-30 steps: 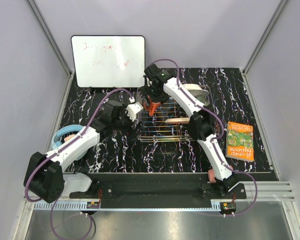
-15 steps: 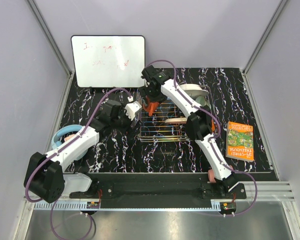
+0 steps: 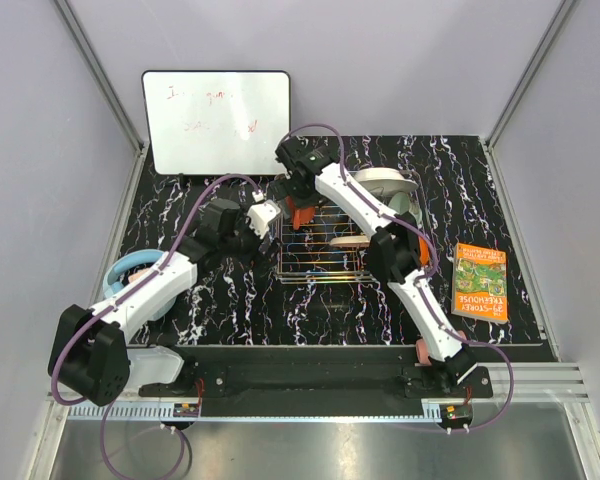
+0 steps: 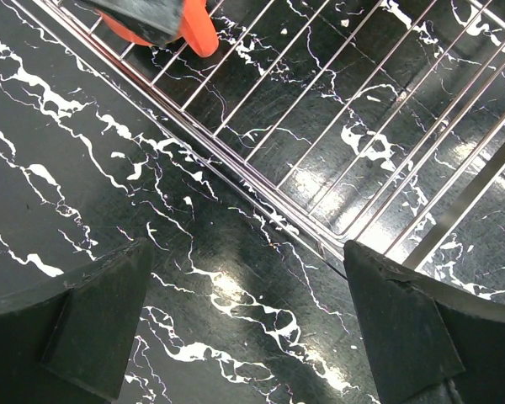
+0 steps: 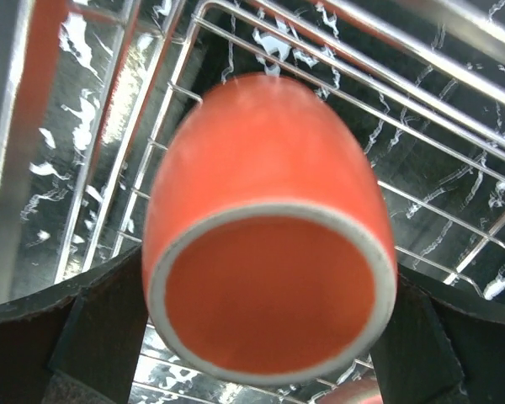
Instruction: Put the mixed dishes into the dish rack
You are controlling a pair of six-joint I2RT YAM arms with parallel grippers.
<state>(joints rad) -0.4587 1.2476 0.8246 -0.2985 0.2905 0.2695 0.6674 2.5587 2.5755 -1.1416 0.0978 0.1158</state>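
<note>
My right gripper [image 3: 296, 205] is open around the orange mug [image 3: 298, 214], over the far left corner of the silver wire dish rack [image 3: 325, 262]. In the right wrist view the mug [image 5: 269, 252] fills the space between my fingers [image 5: 101, 328], its bottom facing the camera, with rack wires [image 5: 454, 244] below. My left gripper [image 3: 266, 216] is open and empty beside the rack's left edge. In its wrist view [image 4: 248, 324] it is over the tabletop, with the rack wires [image 4: 320, 168] and the mug [image 4: 198, 29] ahead. A pink-and-cream plate [image 3: 352, 240] and white and mint-green dishes [image 3: 388, 182] stand in the rack.
A whiteboard [image 3: 217, 122] leans at the back left. A blue tub stands under the left arm. An orange book [image 3: 478, 282] lies at the right. A white dish [image 3: 158, 366] sits by the left base and a pink object [image 3: 421, 350] by the right base.
The right arm has carried the mug a little left toward the rack's far left corner. The left gripper has barely moved beside the rack's left edge.
</note>
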